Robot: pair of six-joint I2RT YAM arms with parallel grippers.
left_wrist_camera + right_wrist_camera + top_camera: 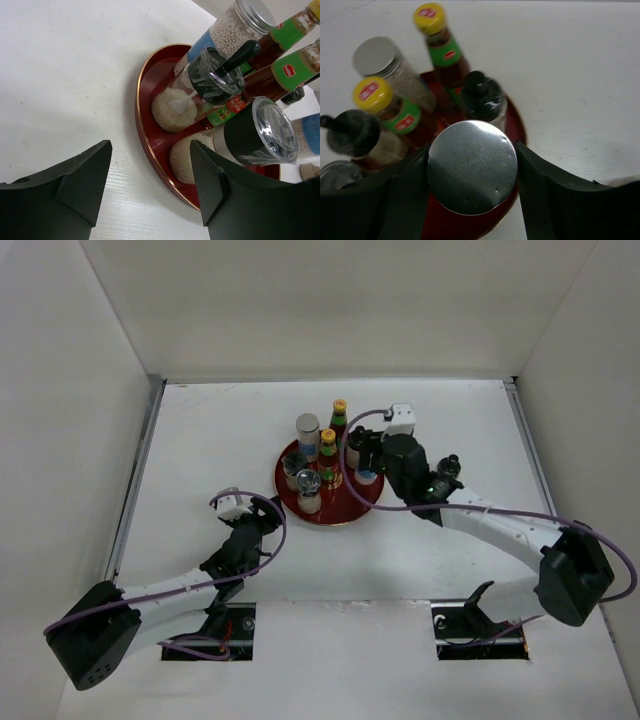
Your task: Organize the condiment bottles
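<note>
Several condiment bottles stand on a round red plate (pixel 352 510): two dark-red sauce bottles with yellow caps (pixel 437 35) (pixel 380 100), a tall silver-lidded shaker (pixel 377 57), a black-capped shaker (pixel 480 95) and a black-spouted one (pixel 215 75). My right gripper (pixel 470 152) is shut on another silver-lidded shaker (pixel 472 172) at the plate's right edge; both fingers press its lid. My left gripper (pixel 150 147) is open and empty, low over the table just outside the plate's front-left rim (pixel 142 130), near a clear-lidded shaker (pixel 272 130).
White walls enclose the white table on the left, back and right. The left arm (pixel 180 590) lies across the front-left, and the right arm (pixel 500 525) crosses from front-right to the plate.
</note>
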